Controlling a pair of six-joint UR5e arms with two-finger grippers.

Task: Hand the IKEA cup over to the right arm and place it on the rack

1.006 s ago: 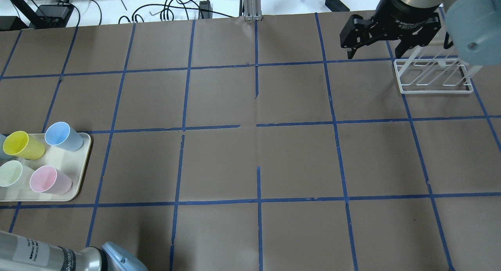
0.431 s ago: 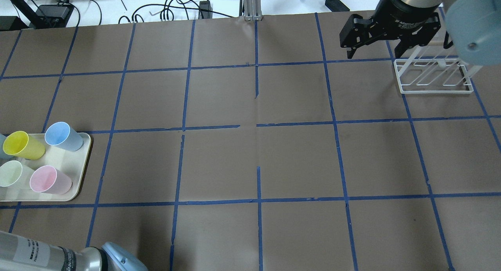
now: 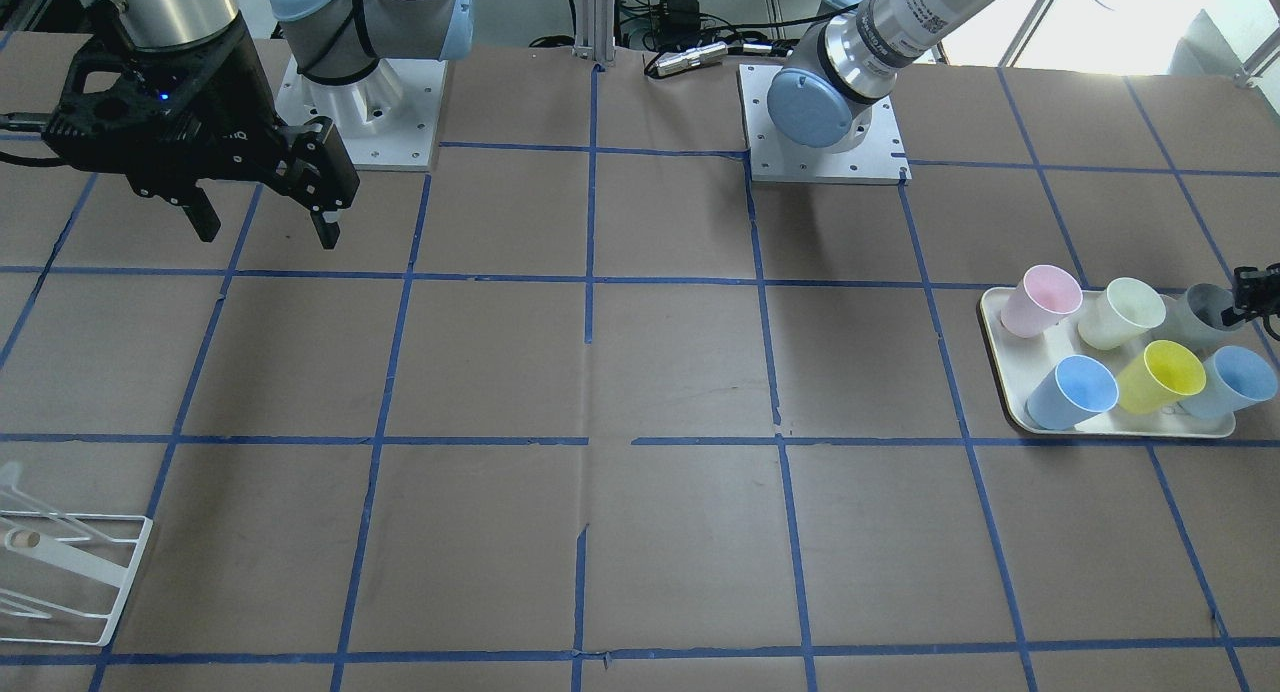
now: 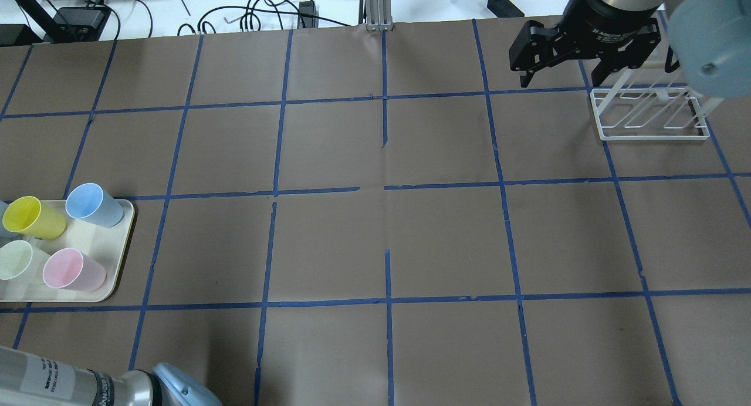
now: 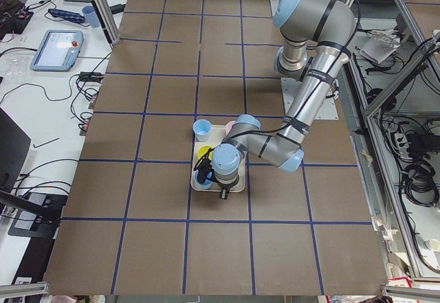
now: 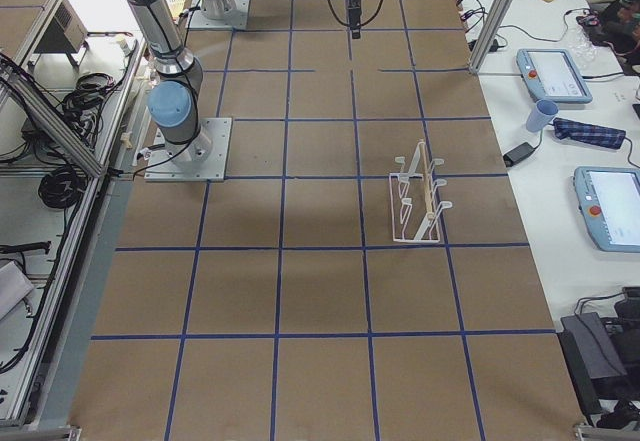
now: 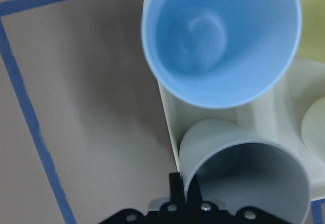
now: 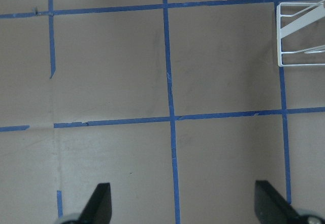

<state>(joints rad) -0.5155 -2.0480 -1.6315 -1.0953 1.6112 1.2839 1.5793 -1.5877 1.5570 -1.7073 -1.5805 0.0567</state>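
Front view: grey cup (image 3: 1195,312) stands on the tray (image 3: 1003,372), in the tray's corner at the robot's side. Left hand (image 3: 1255,294) sits at that cup's rim. Right hand (image 3: 265,230) hangs over the counter (image 3: 600,372) well apart from the tray, spread wide, holding nothing. Rack (image 3: 75,572) stands at the end opposite the tray.

Overhead: we see the same wide right hand, far from the tray.

Left view: left arm bends down over the tray.

Left wrist: fingers (image 7: 175,183) narrow, one outside the grey cup's wall and one inside, pinching it. Blue cup (image 7: 221,38) is just beside it on the tray.
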